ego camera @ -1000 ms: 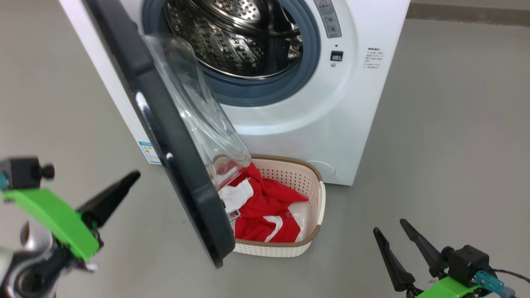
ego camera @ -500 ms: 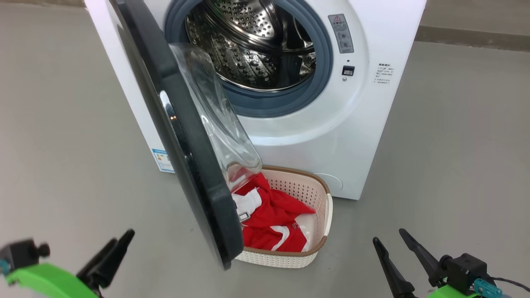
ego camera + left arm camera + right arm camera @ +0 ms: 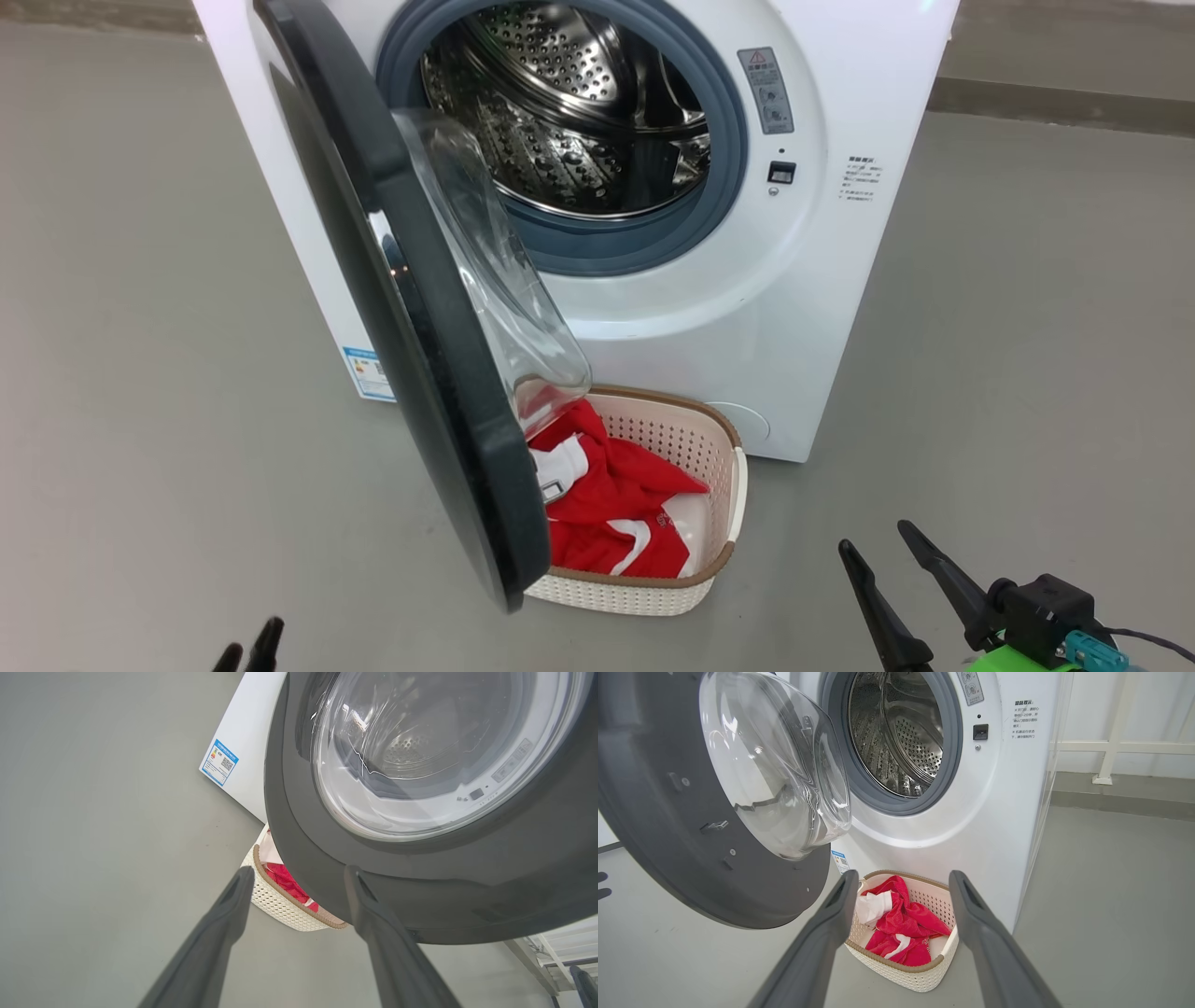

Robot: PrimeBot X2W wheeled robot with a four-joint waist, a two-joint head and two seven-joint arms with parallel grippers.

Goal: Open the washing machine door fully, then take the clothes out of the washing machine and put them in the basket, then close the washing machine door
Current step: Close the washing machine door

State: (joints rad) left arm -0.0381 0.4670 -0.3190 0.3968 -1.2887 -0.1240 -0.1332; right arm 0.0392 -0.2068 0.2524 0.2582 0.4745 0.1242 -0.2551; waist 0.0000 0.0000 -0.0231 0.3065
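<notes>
a: where is the washing machine door [image 3: 448, 411] standing right now?
b: it is swinging out from the left side of the washing machine [image 3: 794, 308], turning almost edge-on to the head camera. its clear glass bowl is facing the steel drum [image 3: 579, 121], and its lower edge is hanging over the left part of the basket.
a: and the basket itself?
b: the basket [image 3: 724, 485] is sitting on the floor [image 3: 140, 373], just in front of the machine and below the opening. the clothes [image 3: 616, 504] are lying inside it, red with white patches, and the door is partly hiding them in the head view.
a: how is the left end effector doing?
b: the left end effector [image 3: 299, 872] is holding its fingers wide apart and gripping nothing. in its wrist view it is pointing at the door's outer face, near the black rim but apart from it.
a: and the right one?
b: the right end effector [image 3: 875, 537] is also spreading wide and carrying nothing. it is hovering over the floor at the lower right, well apart from the basket and aiming toward it.
a: anything else showing?
b: a grey gasket [image 3: 728, 140] is ringing the opening, and a blue label [image 3: 369, 373] is sticking low on the machine's left side.
</notes>
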